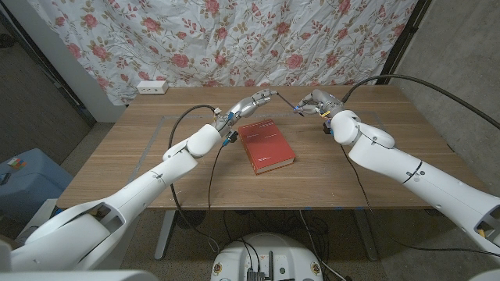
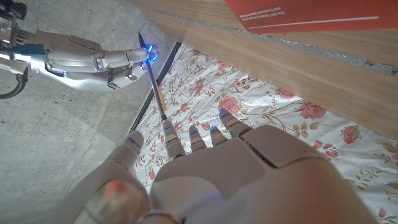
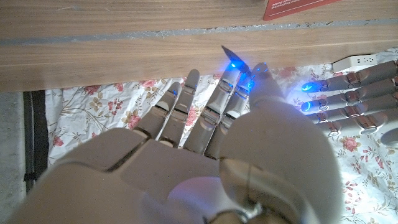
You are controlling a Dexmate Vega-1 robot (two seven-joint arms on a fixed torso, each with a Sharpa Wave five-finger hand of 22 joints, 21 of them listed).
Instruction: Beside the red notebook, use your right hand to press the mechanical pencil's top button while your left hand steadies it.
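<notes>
The right hand (image 3: 205, 155) reaches toward the wooden table (image 3: 124, 43), its fingers (image 3: 180, 102) extended and lit blue at the tips. A thin dark pencil tip (image 3: 227, 52) pokes out past them. The left hand (image 3: 351, 99) shows alongside, fingertips glowing blue. A corner of the red notebook (image 3: 292, 7) lies on the table, and a floral curtain (image 3: 87, 112) hangs behind.

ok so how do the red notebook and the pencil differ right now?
The notebook is red, broad and flat; the pencil is dark and thin. The notebook lies on the table untouched; the pencil is held in the air, one end at the left robot hand, the other at the right robot hand. Both are near the table's far middle.
</notes>
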